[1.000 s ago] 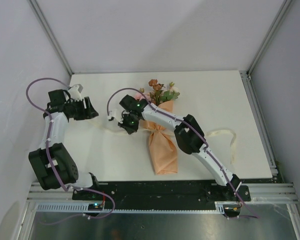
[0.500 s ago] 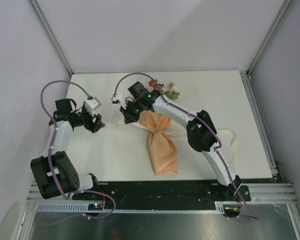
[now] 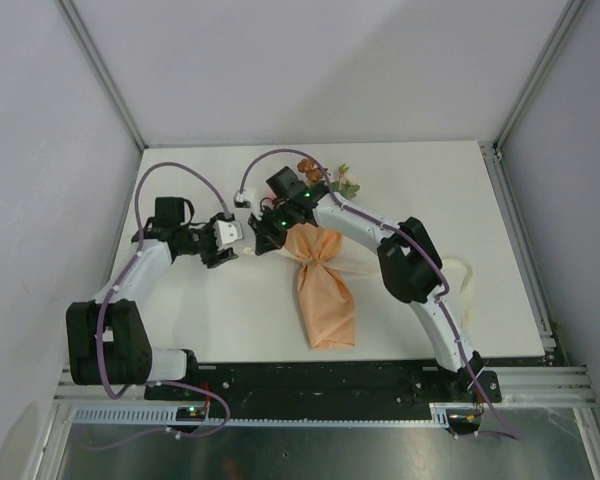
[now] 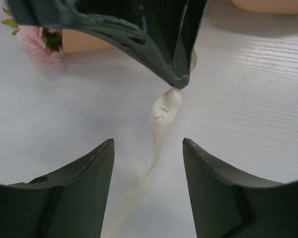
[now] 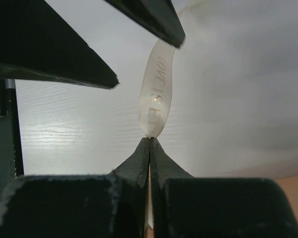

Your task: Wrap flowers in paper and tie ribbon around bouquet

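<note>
**Ribbon pinched beside the wrapped bouquet**

The right gripper (image 5: 149,140) is clamped on the narrow cream-white ribbon strip (image 5: 156,94), just left of the peach-orange paper-cone bouquet (image 3: 323,290). The bouquet lies on the white table (image 3: 460,190), blooms toward the far edge. The left gripper (image 4: 147,144) stands with jaws apart, the ribbon running between its fingers.

bouquet (image 3: 325,295) on table (image 3: 210,315) | ribbon (image 4: 164,113) between left pincer (image 3: 236,246) and right pincer (image 3: 259,242)
</note>
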You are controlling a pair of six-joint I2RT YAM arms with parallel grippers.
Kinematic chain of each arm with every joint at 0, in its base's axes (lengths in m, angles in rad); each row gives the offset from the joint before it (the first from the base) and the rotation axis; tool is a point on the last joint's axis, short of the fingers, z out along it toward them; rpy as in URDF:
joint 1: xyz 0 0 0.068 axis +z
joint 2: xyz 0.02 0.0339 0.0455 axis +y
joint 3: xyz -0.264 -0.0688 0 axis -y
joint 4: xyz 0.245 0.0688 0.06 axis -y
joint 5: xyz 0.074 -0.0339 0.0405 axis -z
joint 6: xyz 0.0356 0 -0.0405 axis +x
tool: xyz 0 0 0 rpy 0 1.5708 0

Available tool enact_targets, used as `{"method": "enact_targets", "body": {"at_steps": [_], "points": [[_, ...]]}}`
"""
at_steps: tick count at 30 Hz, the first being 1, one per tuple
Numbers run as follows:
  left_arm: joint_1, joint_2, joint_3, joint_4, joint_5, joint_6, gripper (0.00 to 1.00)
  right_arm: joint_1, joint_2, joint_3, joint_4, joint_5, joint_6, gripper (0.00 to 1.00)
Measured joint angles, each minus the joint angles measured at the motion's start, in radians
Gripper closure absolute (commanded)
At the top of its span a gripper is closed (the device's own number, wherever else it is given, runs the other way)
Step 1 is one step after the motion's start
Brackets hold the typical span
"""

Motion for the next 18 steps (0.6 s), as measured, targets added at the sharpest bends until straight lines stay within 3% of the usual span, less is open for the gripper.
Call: {"method": "enact_targets", "body": {"at_steps": [4, 6, 14, 15, 18], "points": [[-0.039, 0.030, 0.000, 0.010, -0.018, 0.026, 0.40, -0.007, -0.027, -0.006, 0.017, -0.025, 0.011, 1.00], [-0.060, 0.047, 0.000, 0.013, -0.035, 0.037, 0.47, -0.013, -0.037, -0.006, 0.027, -0.034, 0.019, 1.00], [-0.104, 0.064, 0.000, 0.042, -0.068, 0.043, 0.92, -0.030, -0.044, -0.006, 0.042, -0.057, 0.032, 1.00], [-0.111, 0.060, 0.000, 0.043, -0.068, 0.037, 0.96, -0.031, -0.044, -0.006, 0.042, -0.060, 0.033, 0.97], [-0.150, 0.029, -0.003, 0.048, -0.071, 0.014, 0.99, -0.039, -0.044, -0.006, 0.033, -0.064, 0.038, 0.69]]}}
